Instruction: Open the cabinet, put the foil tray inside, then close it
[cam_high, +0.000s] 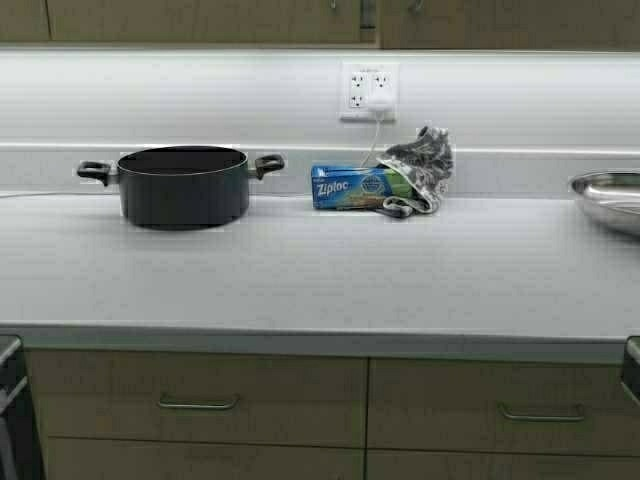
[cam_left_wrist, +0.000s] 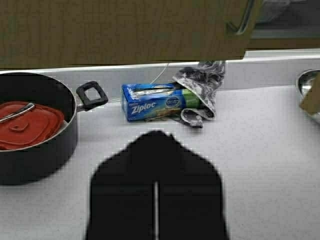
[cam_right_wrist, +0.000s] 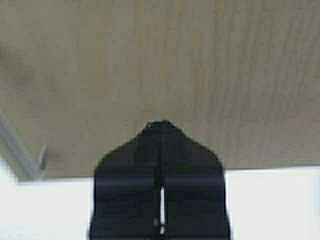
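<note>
You've got a pale grey surface (cam_high: 300, 290) here. Sitting on it: a black pot (cam_high: 182, 186) at the left, a blue Ziploc box (cam_high: 352, 187) with a grey cloth (cam_high: 422, 170) touching it, and a steel bowl (cam_high: 612, 198) far right.

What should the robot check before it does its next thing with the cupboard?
1. Cabinet doors: one stands open. Ok.
2. Foil tray: no view shows it, on the counter or elsewhere. Cannot tell.
3. Left tool: shut, holding nothing, above the counter. Ok.
4. Right tool: shut, holding nothing, tip close to a cabinet door front, its handle off to one side. Ok.
5. Black pot and Ziploc box: sitting at the back of the counter, out of the arms' way. Ok.
</note>
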